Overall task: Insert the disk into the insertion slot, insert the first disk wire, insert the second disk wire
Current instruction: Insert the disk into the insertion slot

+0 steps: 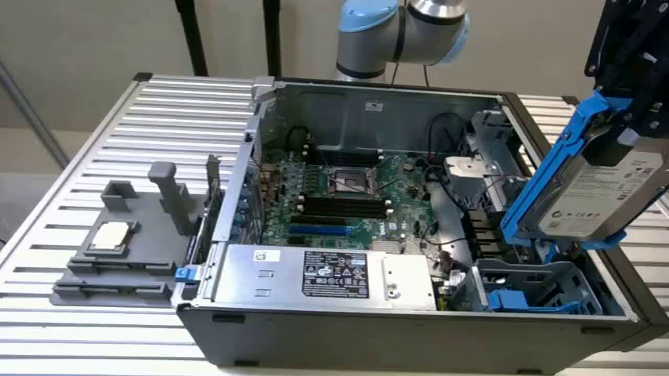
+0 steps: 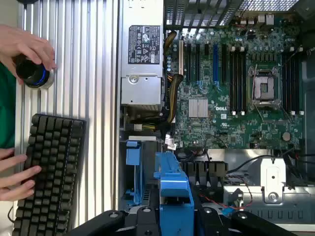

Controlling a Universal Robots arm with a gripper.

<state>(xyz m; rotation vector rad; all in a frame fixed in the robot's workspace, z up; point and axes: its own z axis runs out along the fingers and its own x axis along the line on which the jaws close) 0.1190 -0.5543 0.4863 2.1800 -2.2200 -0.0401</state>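
Farthest from my gripper (image 1: 627, 129), out at the exterior view's left on the slatted desk (image 1: 74, 164), sits a grey fixture (image 1: 131, 251) with a small chip resting on it, well clear of my work. Closer in, the open computer case (image 1: 418, 329) lies on its side. The silver power-supply box (image 1: 324, 274) is along its near edge and the motherboard (image 1: 345, 192) lies flat behind it, both below and off to one side of me. A bundle of yellow and black cables (image 2: 171, 101) runs between them. Almost directly beneath my gripper is the insertion slot (image 1: 533, 286), a grey cage with blue tabs, and thin wires cross the case floor just beside it, which I judge could snag. I have the disk (image 1: 604, 196) clamped by its blue carrier, my jaws fairly wide around it. It hangs tilted in the air above the cage, touching nothing else. I reckon it is dense, rigid and sensitive to shock. The carrier's side rails are the safe hold, since the label face is smooth and the plastic may flex. Beyond the case, a person's hand (image 2: 24, 46) rests on a black knob (image 2: 33, 74) next to a keyboard (image 2: 49, 172).
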